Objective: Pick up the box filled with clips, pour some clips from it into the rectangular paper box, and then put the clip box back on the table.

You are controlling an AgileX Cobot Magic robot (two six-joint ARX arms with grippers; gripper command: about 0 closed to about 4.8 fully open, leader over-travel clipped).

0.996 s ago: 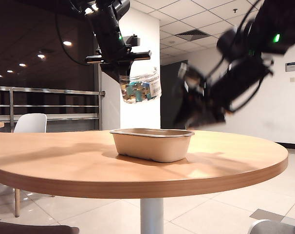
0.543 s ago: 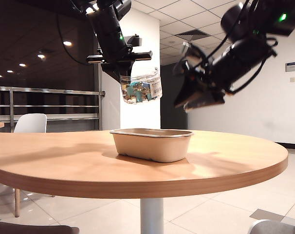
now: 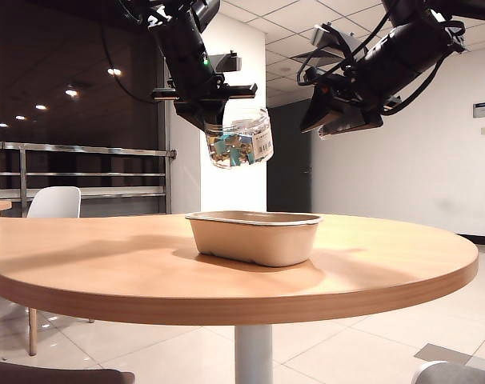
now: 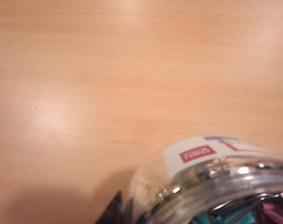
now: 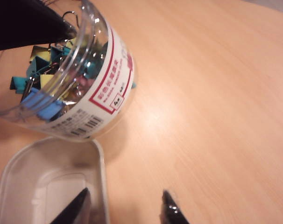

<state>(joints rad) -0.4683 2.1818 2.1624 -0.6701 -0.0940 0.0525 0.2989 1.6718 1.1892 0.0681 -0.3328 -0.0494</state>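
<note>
White ceiling tiles, a dark glazed wall with a metal railing and a pale chair (image 3: 54,202) are seen behind the round wooden table (image 3: 370,264) in the exterior view. From the upper left of that view the left arm is angled down, and its left gripper (image 3: 218,108) is clamped on the rim of the clip jar (image 3: 241,144), which is held tilted in the air above the paper tray (image 3: 254,237), well clear of it. Teal and yellowish clips (image 3: 230,149) are seen through the clear wall, and a white barcode label is carried on the side toward the right. The tray is set near the middle of the table. From the upper right the right arm is raised high, its right gripper (image 3: 338,116) pointed down and toward the jar, apart from it.

In the left wrist view the wood grain fills most of the frame; only the jar's rim and a white label with a red mark (image 4: 225,186) are shown at the edge, with teal and pink clips (image 4: 235,217) inside. The fingers themselves are barely seen.

In the right wrist view the jar (image 5: 76,79) is seen tilted with a dark finger at its mouth, teal, yellow and blue clips (image 5: 43,88) inside, and the tray's rim (image 5: 97,163) beneath it. The right gripper (image 5: 125,207) has its two dark fingertips (image 5: 172,210) spread apart with nothing between them.
</note>
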